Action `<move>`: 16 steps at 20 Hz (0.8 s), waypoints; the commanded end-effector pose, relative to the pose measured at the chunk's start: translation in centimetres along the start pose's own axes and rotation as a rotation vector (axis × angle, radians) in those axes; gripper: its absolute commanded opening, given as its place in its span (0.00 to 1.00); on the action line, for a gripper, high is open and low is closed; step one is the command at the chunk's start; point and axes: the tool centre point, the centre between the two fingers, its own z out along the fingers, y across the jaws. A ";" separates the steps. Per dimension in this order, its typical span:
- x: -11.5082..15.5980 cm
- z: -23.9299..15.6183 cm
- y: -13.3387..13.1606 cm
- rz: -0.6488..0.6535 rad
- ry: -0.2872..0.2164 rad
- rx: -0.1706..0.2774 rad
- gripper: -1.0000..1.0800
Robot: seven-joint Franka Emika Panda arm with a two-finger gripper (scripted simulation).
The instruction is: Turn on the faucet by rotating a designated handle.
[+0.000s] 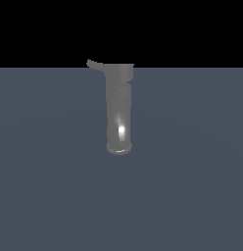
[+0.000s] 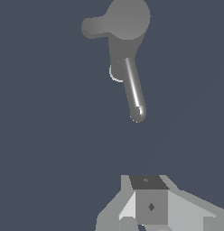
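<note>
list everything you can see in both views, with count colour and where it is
faucet: 1, glossy grey metal, upright near the middle of the exterior view, flared base ring on the surface
handle: 1, grey, thin curved lever sticking out of the faucet's wider top section toward the exterior view's left
second projecting part: 1, grey with a bright streak, seen in both views, sticking out of the faucet; what it is cannot be told
surface: 1, dark blue-grey, under the faucet
gripper: 1, white-grey, in the wrist view only, apart from the faucet; fingertips out of view
</note>
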 end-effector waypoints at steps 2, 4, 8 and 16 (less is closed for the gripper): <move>1.0 1.0 -1.4 0.079 0.002 0.001 0.00; 1.6 1.5 -2.2 0.125 0.004 0.001 0.00; 3.0 2.6 -3.6 0.215 0.006 0.001 0.00; 6.2 4.8 -6.1 0.397 0.012 0.002 0.00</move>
